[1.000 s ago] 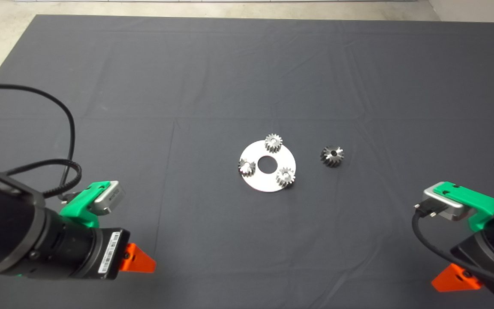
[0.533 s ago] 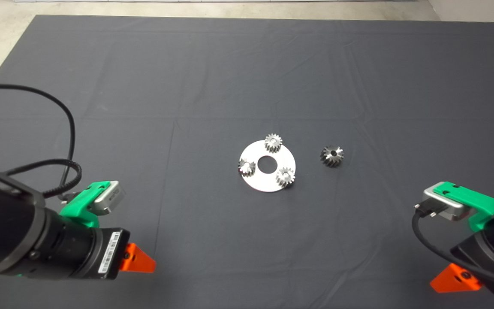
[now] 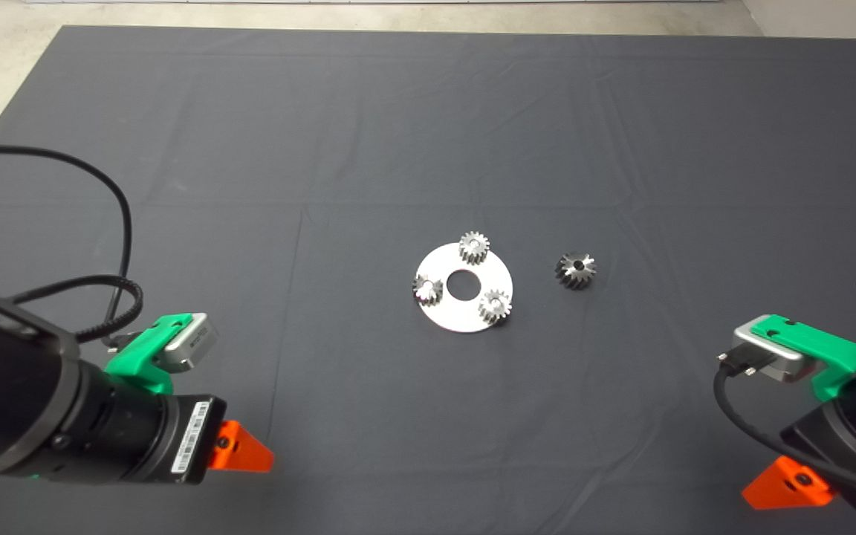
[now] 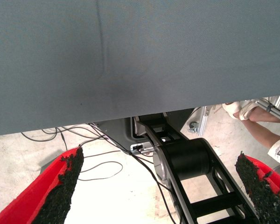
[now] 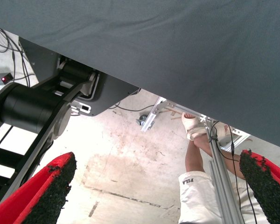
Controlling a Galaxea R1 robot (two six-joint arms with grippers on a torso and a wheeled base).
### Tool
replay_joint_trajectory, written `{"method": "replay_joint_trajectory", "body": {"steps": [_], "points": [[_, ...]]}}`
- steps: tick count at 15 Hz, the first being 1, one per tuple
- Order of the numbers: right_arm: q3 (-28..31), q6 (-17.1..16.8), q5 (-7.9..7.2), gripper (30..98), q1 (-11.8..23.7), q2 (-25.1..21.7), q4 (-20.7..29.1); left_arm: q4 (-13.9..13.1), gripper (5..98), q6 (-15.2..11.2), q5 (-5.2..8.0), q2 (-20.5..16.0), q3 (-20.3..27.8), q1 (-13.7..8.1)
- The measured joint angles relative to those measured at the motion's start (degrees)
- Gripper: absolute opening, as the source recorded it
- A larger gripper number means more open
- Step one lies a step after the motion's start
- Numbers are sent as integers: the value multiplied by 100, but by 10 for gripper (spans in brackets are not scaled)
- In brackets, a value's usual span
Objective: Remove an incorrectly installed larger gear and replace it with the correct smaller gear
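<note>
Broadly, room first: bare concrete floor beyond the mat edge, w/ cables, a black robot base and a metal frame; a person's leg (image 5: 196, 161) shows in the right wrist view.

Surface: dark mat (image 3: 428, 134) covers the table, lightly creased, otherwise bare around the work.

Arms: both parked at the near edge. Left gripper (image 4: 161, 191) sits at lower left, right gripper (image 5: 156, 191) at lower right. Both have fingers spread wide, nothing held.

Work area: round metal plate (image 3: 450, 312) w/ centre hole, about mid-mat. Three small silver gears sit on it, spaced round the hole. Smaller gear (image 3: 495, 305) is on the plate's near-right part; cannot tell which of the three is the replacement.

Key relation: larger gear (image 3: 576, 270) lies off the plate, on the mat just to its right, apart from it, bore facing up. It lies ahead of and inboard from the right gripper, which is the nearer; left gripper is well apart, across the plate.

Judgement: swap appears complete; no further grasp looks needed.
</note>
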Motion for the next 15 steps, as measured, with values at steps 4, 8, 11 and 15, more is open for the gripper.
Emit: {"method": "replay_joint_trajectory", "body": {"steps": [4, 8, 11, 15], "points": [[0, 0, 0, 930, 0, 0, 0, 0, 883, 0, 0, 0, 0, 0], [0, 0, -1, 970, 0, 0, 0, 0, 883, 0, 2, -1, 0, 0], [0, 0, 0, 970, 0, 0, 0, 0, 883, 0, 0, -1, 0, 0], [0, -1, 0, 970, 0, 0, 0, 0, 883, 0, -2, -1, 0, 0]]}}
